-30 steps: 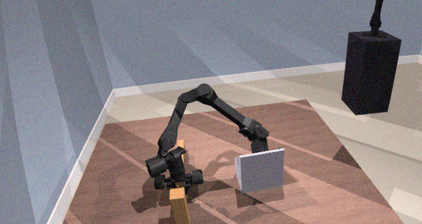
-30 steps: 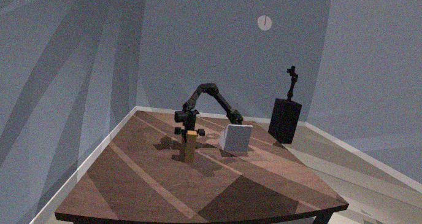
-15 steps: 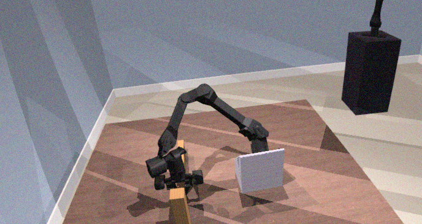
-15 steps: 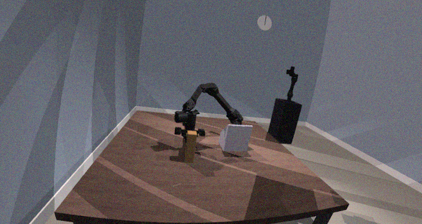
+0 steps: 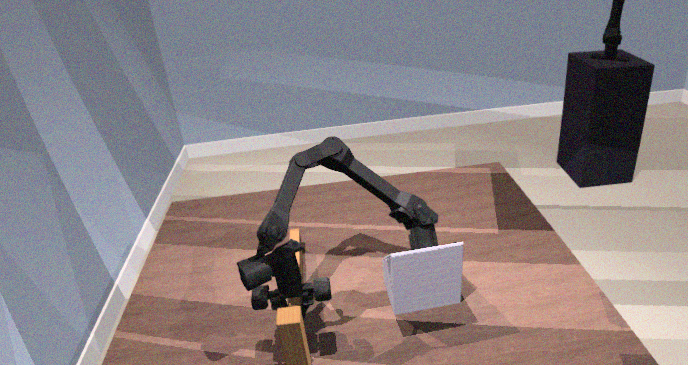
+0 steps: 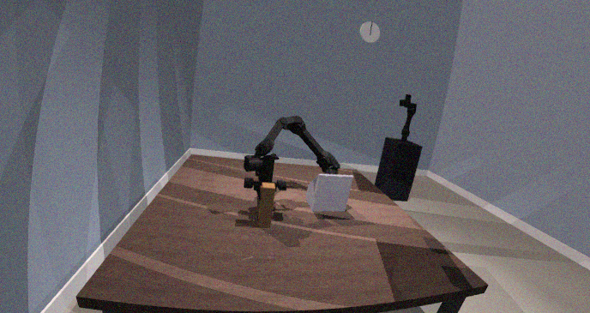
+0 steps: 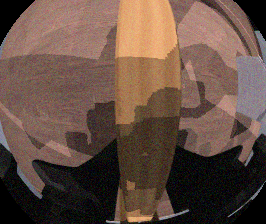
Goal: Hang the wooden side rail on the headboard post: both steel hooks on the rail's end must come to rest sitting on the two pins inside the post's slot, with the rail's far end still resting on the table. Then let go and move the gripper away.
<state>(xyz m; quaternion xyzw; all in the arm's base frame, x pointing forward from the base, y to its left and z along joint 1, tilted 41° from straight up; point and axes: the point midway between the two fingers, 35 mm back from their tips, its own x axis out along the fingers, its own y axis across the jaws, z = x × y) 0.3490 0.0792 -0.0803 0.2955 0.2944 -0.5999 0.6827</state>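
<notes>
We have the wooden side rail gripped in the pincer, right behind the headboard post.
Our pincer is closed on the rail, pointing down, with a finger on either side of the wood; the post stands upright on the worktop, and from the top camera we see the rail running back away from it. We can't tell whether the hooks sit on the pins, as both are hidden from us. A white, slanted block stands to the right of the post in the top and exterior views, well apart from it.
</notes>
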